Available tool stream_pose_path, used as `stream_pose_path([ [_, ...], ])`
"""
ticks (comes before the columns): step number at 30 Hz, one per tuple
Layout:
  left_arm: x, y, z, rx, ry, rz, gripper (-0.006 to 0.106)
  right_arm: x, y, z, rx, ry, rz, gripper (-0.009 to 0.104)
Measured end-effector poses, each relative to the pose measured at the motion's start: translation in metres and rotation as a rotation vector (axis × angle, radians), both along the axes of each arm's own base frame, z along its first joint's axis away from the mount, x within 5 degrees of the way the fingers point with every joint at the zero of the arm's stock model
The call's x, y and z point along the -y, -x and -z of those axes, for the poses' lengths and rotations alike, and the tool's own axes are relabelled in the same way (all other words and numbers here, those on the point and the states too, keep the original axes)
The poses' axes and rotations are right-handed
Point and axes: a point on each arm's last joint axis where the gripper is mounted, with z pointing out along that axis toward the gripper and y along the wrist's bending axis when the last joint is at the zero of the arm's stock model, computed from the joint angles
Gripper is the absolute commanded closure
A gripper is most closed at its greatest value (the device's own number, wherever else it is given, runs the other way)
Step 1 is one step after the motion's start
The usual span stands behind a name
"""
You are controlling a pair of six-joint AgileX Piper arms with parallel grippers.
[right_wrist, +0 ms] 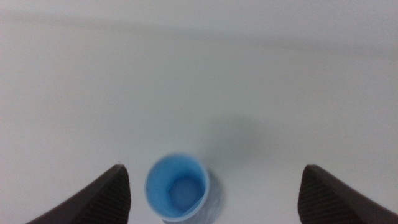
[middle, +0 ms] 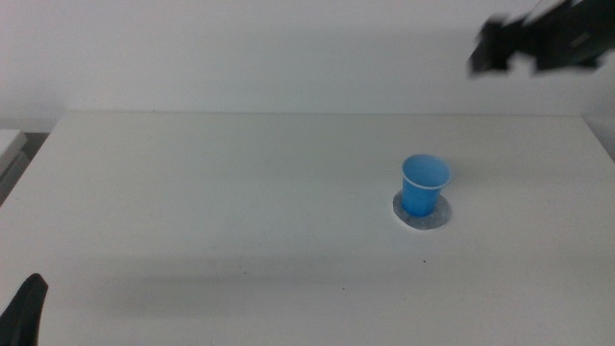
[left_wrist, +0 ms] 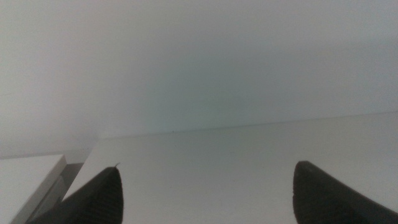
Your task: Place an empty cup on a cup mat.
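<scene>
The small blue cup (middle: 424,185) with a thin white rim stands upright on the round speckled grey cup mat (middle: 424,216) on the right half of the white table. In the right wrist view the cup (right_wrist: 176,188) shows from above, empty inside, with a sliver of the mat (right_wrist: 214,202) beside it. My right gripper (middle: 495,48) is high above and to the right of the cup at the top right, blurred; its jaws stand wide apart and hold nothing. My left gripper (middle: 24,309) waits at the bottom left corner, jaws wide apart and empty.
The white table (middle: 240,202) spreads wide to the left of the cup. A pale object (middle: 8,146) sits past the table's left edge; it also shows in the left wrist view (left_wrist: 28,180). A white wall stands behind.
</scene>
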Motion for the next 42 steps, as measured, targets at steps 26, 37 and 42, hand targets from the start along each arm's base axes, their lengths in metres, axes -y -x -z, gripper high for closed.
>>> stream_pose_path([
  [26,0.0,0.0,0.0,0.0,0.0,0.0,0.007,0.073,0.235,0.067,0.532,-0.042,0.13,0.002],
  [37,0.0,0.0,0.0,0.0,0.0,0.0,0.007,0.078,0.28,0.159,0.567,-0.05,0.125,0.002],
  [42,0.0,0.0,0.0,0.0,0.0,0.0,0.007,0.079,0.29,0.172,0.644,-0.064,0.126,0.002],
])
